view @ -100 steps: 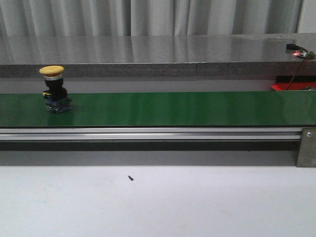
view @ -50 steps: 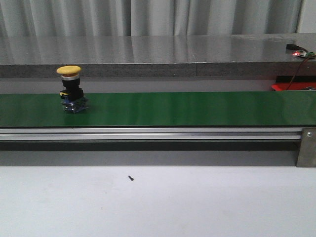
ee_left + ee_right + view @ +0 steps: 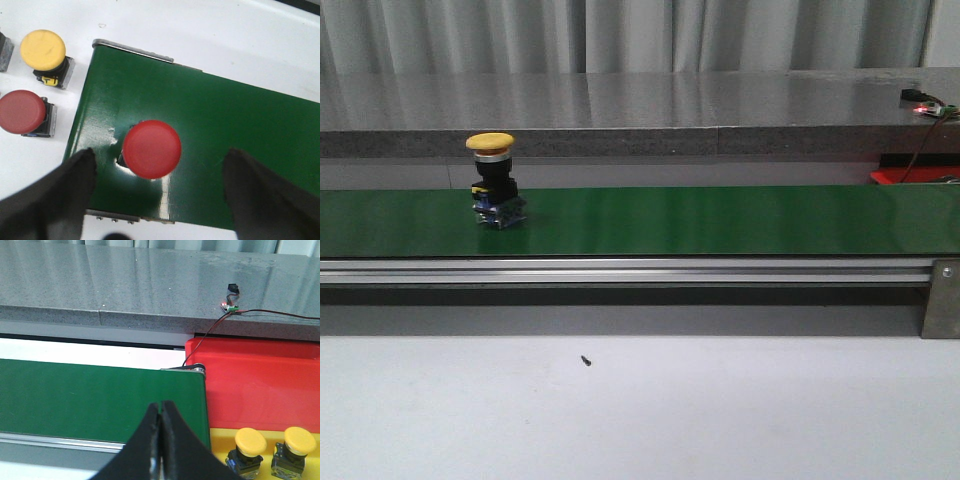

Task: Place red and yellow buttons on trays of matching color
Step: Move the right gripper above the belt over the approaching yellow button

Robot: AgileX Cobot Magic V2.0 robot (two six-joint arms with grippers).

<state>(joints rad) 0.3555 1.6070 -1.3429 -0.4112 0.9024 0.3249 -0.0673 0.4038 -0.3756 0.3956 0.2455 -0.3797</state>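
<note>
- My left gripper [image 3: 155, 200] stood wide apart, its two dark fingers [image 3: 55, 200] hanging on either side of a red button [image 3: 151, 149] and touching nothing.
- That red button sat near the end of the green belt [image 3: 225, 125], close to the belt's metal end edge.
- Just off the belt's end, on the white table [image 3: 200, 30], a yellow button [image 3: 43, 50] and another red button [image 3: 21, 112] stood side by side, apart from each other.
- My right gripper [image 3: 161, 412] was pressed closed with nothing between its tips, above the far end of the belt.
- Beside that end lay a red tray [image 3: 260, 380], and next to it a yellow tray [image 3: 217, 440] holding two yellow buttons [image 3: 250, 442] [image 3: 299, 442], upright and apart.
- From the front, one more yellow-capped button [image 3: 492, 180] stood upright on the belt, toward its left part.
- Behind the belt ran a grey stone ledge [image 3: 620, 110].
</note>
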